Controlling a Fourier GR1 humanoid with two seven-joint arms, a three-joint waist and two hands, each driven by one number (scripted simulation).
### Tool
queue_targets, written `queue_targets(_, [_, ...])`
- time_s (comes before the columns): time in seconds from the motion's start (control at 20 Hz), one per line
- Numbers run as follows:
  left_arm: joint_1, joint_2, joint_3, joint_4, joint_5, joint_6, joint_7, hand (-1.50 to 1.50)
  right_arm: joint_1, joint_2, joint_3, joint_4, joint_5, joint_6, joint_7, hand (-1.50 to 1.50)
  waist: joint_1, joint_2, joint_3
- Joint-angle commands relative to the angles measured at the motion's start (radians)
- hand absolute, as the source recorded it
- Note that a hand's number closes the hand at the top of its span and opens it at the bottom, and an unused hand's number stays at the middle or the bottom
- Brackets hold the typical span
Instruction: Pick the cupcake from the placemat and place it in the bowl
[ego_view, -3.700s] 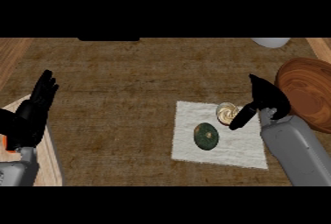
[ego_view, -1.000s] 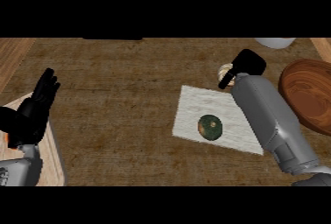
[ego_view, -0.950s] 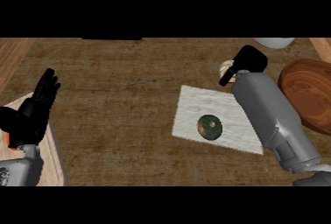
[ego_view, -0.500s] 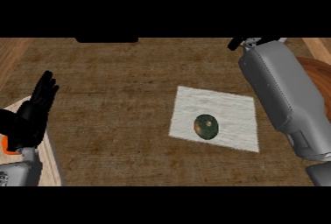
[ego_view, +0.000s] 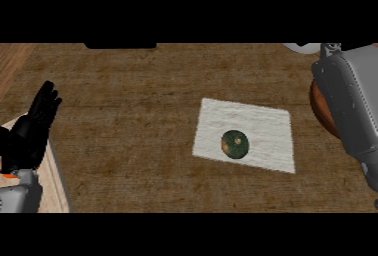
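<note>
Brown wooden counter (ego_view: 133, 100), white placemat (ego_view: 255, 125), left hand (ego_view: 33, 130) fingers straight, holding nothing, right hand unseen

You can see the tabletop (ego_view: 133, 100) looks like rough grained wood, brown and matt. On it, the white placemat (ego_view: 255, 125) looks soft and fuzzy, like a towel. The little squash (ego_view: 235, 144) on the placemat is dark green and a bit shiny. Right of the placemat, the bowl (ego_view: 322, 107) looks like smooth reddish wood. The right forearm (ego_view: 351, 105) over it looks like smooth grey plastic.
</note>
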Motion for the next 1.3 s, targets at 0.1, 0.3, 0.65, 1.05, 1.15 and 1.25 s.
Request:
queue_targets(0.1, [-0.02,-0.007,0.005,0.053,-0.012,-0.006,-0.033,0.0,0.098,-0.06,-0.122,-0.05,-0.067,-0.06,-0.043,1.5,0.01,0.006,0.0])
queue_targets(0.3, [0.041,-0.033,-0.016,-0.047,-0.011,-0.007,-0.004,0.0,0.196,-0.075,-0.165,-0.072,-0.083,-0.129,-0.101,1.5,0.016,0.005,0.0])
queue_targets(0.65, [-0.04,-0.025,-0.007,-0.033,-0.019,0.003,0.05,0.0,0.372,-0.144,-0.294,0.055,-0.213,-0.309,-0.387,1.5,0.009,0.007,0.002])
queue_targets(1.05, [0.022,-0.02,0.015,-0.035,0.014,-0.045,-0.018,0.0,0.257,-0.246,-0.417,0.364,-0.311,-0.112,-0.364,1.5,0.037,0.012,0.002])
queue_targets(1.15, [-0.075,-0.021,0.003,0.045,-0.035,-0.01,0.002,0.0,0.289,-0.237,-0.438,0.389,-0.353,-0.14,-0.452,-1.5,0.017,0.012,0.001])
queue_targets(1.25, [0.007,-0.057,-0.019,0.013,-0.034,-0.015,-0.043,0.0,0.322,-0.263,-0.446,0.427,-0.388,-0.084,-0.556,-1.5,0.021,0.01,0.001])
